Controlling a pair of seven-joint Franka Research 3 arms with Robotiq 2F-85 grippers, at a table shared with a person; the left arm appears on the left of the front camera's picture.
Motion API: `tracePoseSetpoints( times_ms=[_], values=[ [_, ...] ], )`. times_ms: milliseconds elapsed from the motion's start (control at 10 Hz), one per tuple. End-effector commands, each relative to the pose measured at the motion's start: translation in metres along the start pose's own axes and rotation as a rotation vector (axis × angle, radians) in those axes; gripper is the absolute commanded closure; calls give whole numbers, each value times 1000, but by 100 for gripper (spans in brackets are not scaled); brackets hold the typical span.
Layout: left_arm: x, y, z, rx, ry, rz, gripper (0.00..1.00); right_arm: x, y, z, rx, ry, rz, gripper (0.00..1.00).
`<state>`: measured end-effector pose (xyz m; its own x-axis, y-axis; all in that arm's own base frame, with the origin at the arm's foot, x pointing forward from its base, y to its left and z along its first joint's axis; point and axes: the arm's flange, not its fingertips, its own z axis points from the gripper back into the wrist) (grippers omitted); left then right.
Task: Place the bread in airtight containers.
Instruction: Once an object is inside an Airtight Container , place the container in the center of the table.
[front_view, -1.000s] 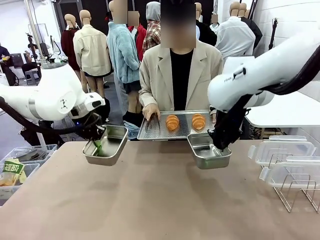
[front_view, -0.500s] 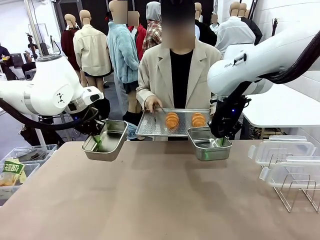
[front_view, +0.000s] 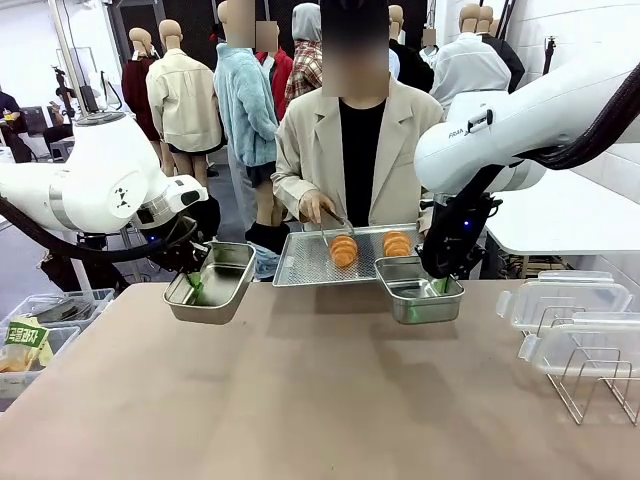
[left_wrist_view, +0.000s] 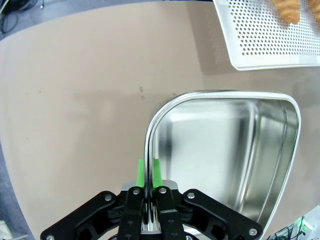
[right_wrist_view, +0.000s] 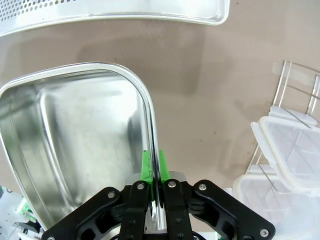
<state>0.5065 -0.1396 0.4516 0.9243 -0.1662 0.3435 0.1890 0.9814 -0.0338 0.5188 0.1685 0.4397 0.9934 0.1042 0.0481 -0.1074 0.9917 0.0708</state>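
Robot lab or demo hall, I'd say, not a home: my white left arm (front_view: 95, 185) & right arm (front_view: 510, 135) flank a brown table (front_view: 320, 400), plastic bins (front_view: 72, 298) w/ supplies near left, white bench (front_view: 570, 220) far right.

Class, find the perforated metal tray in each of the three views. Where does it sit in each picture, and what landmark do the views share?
Front view: perforated tray at centre, just in front of the person.
Left wrist view: top right corner.
Right wrist view: along the top edge.
Shared landmark: the brown table.
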Motion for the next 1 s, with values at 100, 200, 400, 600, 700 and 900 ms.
tracePoseSetpoints(
  times_ms=[100, 200, 400, 600, 700, 900],
  values=[
    [1, 2, 3, 8, -6, -6, 100, -2, 0, 0, -5, -23, 0, 100],
    [1, 2, 3, 8, -6, -6, 100, -2, 0, 0, -5, -23, 0, 100],
    [1, 2, 3, 8, -6, -6, 100, -2, 0, 0, -5, -23, 0, 100],
    [1, 2, 3, 8, -6, -6, 100, -2, 0, 0, -5, -23, 0, 100],
    [1, 2, 3, 8, -6, -6, 100, -2, 0, 0, -5, -23, 0, 100],
    [1, 2, 3, 8, -6, -6, 100, -2, 0, 0, -5, -23, 0, 100]
  ],
)
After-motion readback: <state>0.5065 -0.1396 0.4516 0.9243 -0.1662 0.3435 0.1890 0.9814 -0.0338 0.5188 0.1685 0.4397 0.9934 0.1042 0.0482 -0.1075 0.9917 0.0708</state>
